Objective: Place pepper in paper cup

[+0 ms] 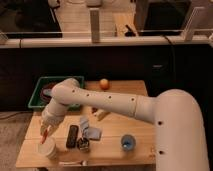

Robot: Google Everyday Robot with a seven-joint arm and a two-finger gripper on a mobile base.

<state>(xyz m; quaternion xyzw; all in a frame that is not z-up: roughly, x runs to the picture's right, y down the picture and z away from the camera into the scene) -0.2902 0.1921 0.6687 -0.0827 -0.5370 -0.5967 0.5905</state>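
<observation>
The pepper hangs at the front left corner of the table, a slim red-orange sliver pointing downwards, directly above the mouth of the paper cup. The gripper is clamped on the pepper from above, its fingers drawn tightly together around the upper end. The lower tip of the pepper reaches down near the cup's rim; whether it touches the rim or has dipped just inside cannot be told from this angle. The off-white cup stands upright close to the table's front edge.

Just to the right of the cup lies a black remote-like bar, set lengthwise from front to back, apart from the cup. Beside its front end sits a small dark object, and just beyond that a crumpled pale blue-grey wrapper. Further right, near the front edge, a small blue cup stands upright, well apart from the paper cup.

The white arm stretches across the table from the right and bends down at the left to the gripper. Behind its elbow, a green bin sits at the back left corner. A round orange fruit rests near the back edge, towards the middle.
</observation>
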